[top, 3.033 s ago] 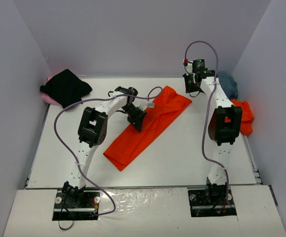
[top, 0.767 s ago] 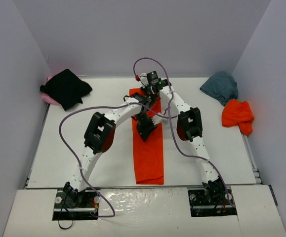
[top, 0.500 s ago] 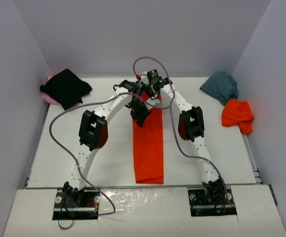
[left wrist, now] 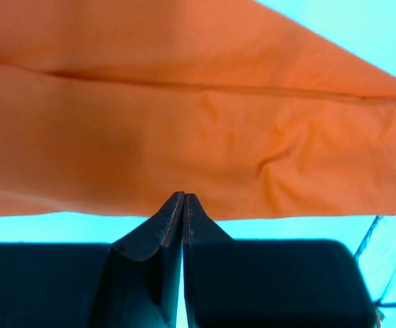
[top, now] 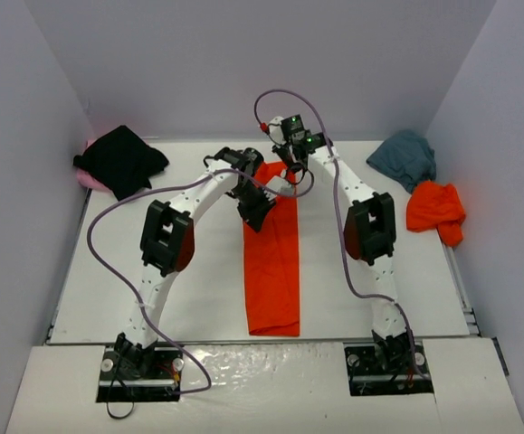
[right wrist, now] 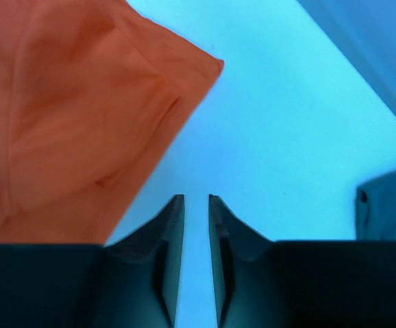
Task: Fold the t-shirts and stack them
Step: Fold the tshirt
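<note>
the orange-red t-shirt (top: 272, 262) lies as a long narrow strip, doubled lengthwise, with a fold line running across just beyond the left gripper (left wrist: 184, 199). that gripper's jaws are pressed fully together with no cloth visibly between them. their tips meet right at the strip's side edge, and the cloth spreads ahead and to both sides.

the right gripper (right wrist: 196, 199) has a narrow gap between its jaws and nothing in it. bare table (right wrist: 273, 102) lies between and ahead of them. the strip's end corner sits ahead and to their left, apart from the tips. a bit of the teal-grey t-shirt (right wrist: 386, 201) shows far off to their right.

the likely step is the crosswise fold of the strip. to do it well, each gripper should probably spread wider, slide onto its own end corner, and bite through all layers, not only the top one. both corners then want lifting level and together, so the strip doubles squarely without skewing or springing apart.
</note>
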Robot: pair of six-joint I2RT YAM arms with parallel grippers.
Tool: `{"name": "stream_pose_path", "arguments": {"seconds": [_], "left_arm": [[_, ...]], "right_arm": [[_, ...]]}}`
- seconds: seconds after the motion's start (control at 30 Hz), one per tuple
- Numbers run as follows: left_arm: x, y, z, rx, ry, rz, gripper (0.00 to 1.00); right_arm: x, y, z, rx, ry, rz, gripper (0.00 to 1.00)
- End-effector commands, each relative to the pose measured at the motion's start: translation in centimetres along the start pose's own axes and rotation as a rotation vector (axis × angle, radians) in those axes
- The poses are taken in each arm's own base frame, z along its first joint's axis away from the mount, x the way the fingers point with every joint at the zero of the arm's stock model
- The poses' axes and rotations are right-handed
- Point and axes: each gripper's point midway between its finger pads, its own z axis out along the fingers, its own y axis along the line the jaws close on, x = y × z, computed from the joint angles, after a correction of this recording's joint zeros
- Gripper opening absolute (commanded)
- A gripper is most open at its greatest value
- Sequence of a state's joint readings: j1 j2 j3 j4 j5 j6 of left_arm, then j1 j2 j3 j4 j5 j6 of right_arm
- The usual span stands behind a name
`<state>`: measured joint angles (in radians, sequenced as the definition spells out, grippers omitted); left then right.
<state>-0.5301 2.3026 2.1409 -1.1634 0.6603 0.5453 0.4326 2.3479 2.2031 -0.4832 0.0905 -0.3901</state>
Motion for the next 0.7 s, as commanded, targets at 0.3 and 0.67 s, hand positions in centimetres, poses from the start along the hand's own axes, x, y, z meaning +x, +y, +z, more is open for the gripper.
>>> {"name": "stream_pose_path", "arguments": {"seconds": [0.3,0.67], "left_arm": [[1.4,2.8,2.4,0.072,0.074,-0.014,0.00],[3.2,8.0,4.6,-0.026,0.136,-0.098,0.00]], "right_arm": [[1.9,1.3,-21.7,-0.171,-0.230,-0.095,0.00],[8.2,9.2,-25.9,-0.557,-0.202,-0.148,0.00]]}}
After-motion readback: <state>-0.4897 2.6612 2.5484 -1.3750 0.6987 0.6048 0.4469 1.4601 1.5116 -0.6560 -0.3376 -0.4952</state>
